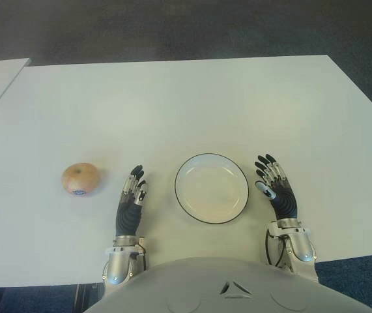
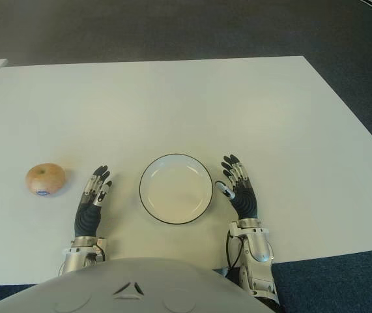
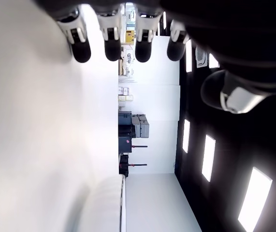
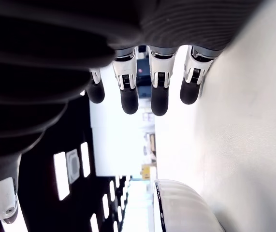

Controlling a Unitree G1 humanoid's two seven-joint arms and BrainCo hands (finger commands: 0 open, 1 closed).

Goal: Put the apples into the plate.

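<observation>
White plate (image 1: pixel 212 188) lying empty between both open hands; left hand (image 1: pixel 131 198) needing to reach outward for apple (image 1: pixel 81 178).

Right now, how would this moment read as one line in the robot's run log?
apple: on table, left of left hand | plate: empty, between hands | right hand: open, idle | left hand: open | nothing grasped

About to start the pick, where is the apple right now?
The round yellowish-red apple sits on the white table at the robot's left, just outside the open left hand; the empty black-rimmed white plate lies beyond that hand.
</observation>
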